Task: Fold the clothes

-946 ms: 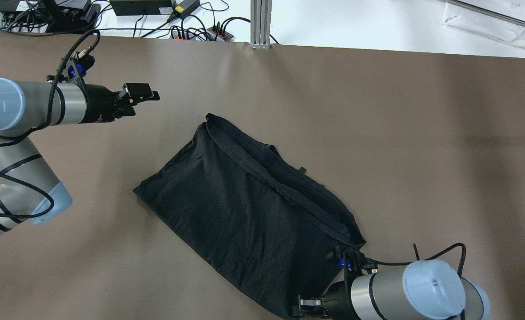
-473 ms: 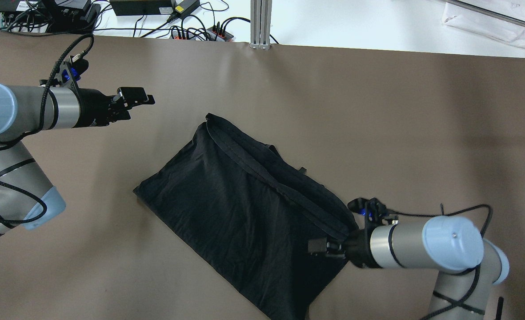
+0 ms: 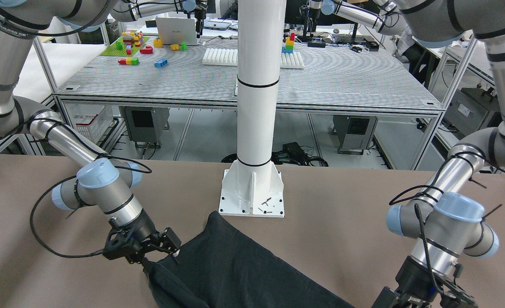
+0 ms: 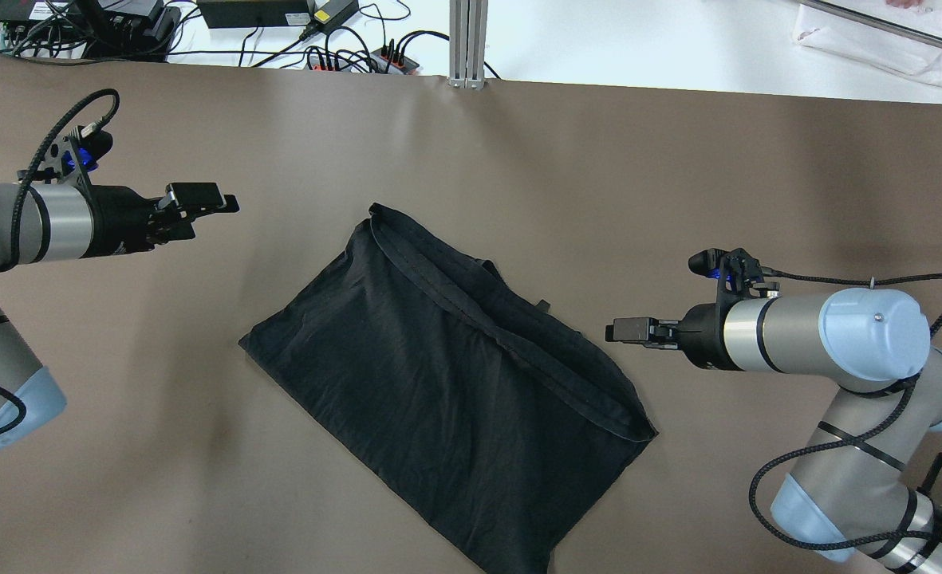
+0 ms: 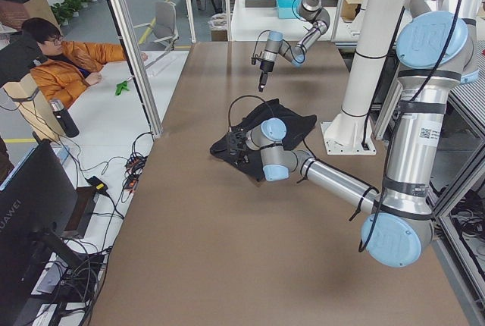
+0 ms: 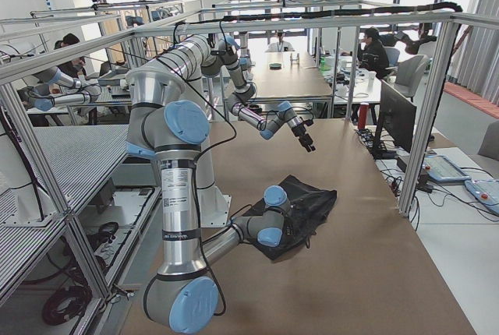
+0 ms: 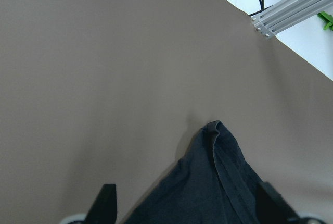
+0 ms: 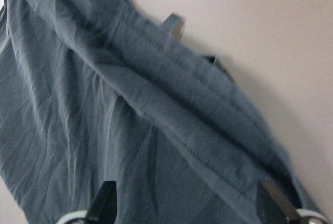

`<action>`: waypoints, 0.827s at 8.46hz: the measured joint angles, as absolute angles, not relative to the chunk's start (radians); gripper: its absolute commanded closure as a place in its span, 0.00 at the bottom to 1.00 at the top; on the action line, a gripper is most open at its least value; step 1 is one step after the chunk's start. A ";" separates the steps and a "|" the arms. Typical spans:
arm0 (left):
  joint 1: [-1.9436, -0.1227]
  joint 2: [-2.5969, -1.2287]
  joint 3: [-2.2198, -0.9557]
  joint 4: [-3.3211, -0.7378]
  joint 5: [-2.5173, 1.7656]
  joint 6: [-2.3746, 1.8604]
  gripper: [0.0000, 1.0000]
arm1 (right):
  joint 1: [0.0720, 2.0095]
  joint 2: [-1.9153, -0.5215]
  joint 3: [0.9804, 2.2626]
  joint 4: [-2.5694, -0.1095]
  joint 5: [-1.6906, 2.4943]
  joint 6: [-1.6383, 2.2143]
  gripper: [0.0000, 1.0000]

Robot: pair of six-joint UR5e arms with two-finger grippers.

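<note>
Where the brown table (image 4: 758, 199) lies nearest the robot, the black garment (image 4: 447, 383) rests flat and skewed, 1 corner pointing at the near edge and a hemmed band running along its far side. Just beside its right-hand edge the right gripper (image 4: 616, 329) hovers, fingers spread, holding nothing. Farther back, well apart from the cloth's far corner, the left gripper (image 4: 222, 201) hangs with its 2 fingers (image 7: 106, 206) parted and empty. Beyond the far edge stand an aluminium post (image 4: 467, 44) and a power strip (image 4: 395, 62).
</note>
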State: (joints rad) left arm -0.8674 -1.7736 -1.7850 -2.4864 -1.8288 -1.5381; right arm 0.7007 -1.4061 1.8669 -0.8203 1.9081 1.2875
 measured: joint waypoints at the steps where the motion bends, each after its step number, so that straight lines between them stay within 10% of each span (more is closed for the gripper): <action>1: -0.857 -1.754 -1.793 -2.486 -1.824 -1.536 0.06 | 0.716 -1.399 1.861 -0.818 1.886 1.285 0.06; 7: -0.843 -1.701 -1.826 -2.487 -1.820 -1.504 0.06 | 0.737 -1.390 1.856 -0.821 1.813 1.280 0.06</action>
State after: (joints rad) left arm -0.8432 -1.7010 -1.8257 -2.4866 -1.8204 -1.5039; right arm 0.7371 -1.3897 1.8559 -0.8210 1.8126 1.2798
